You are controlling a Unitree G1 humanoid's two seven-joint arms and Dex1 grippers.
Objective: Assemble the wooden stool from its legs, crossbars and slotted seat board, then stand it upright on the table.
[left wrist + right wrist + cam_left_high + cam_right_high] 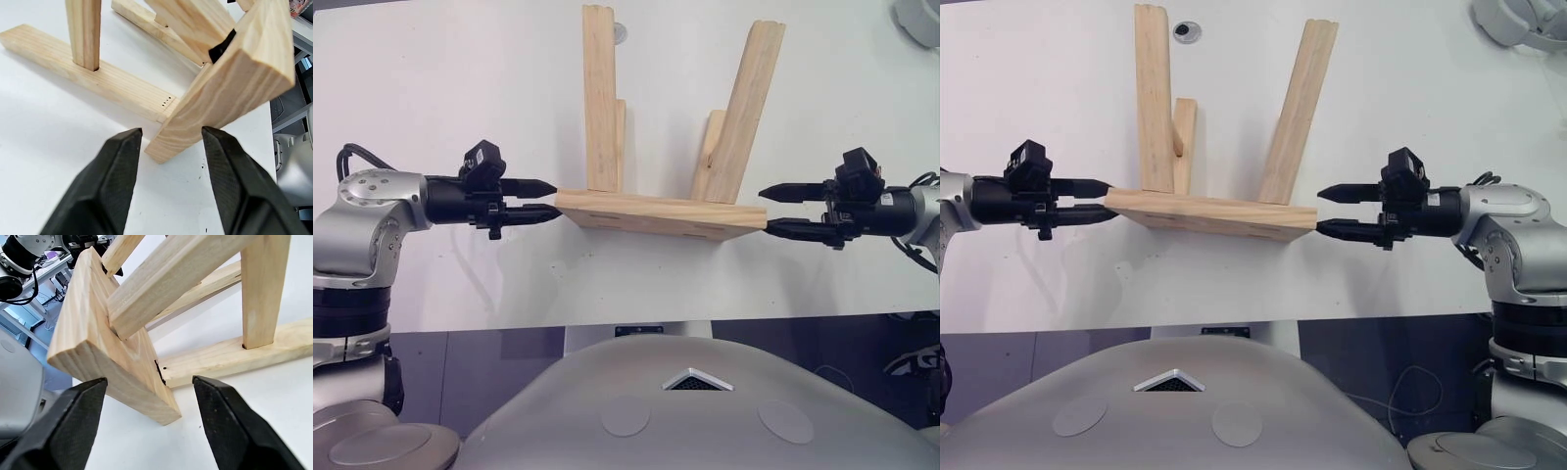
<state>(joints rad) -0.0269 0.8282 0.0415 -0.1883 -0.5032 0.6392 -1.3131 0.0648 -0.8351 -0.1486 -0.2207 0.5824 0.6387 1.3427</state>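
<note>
Left eye view: stool (724, 147) lies on its side at frame centre, seat board (661, 215) on edge, legs (600, 98) pointing to the top. Left gripper (548, 198) and right gripper (766, 211) bracket the board's ends, jaws parted, holding nothing.

Left wrist view: jaws straddle the board's corner, with gaps on both sides.

Right wrist view: likewise.

Judgement: rigid, light wood; joints may be loose, so clamp across the board's thickness. The white tabletop (431, 88) looks smooth, so the stool may slide. Grey object (915, 20) at upper right.
</note>
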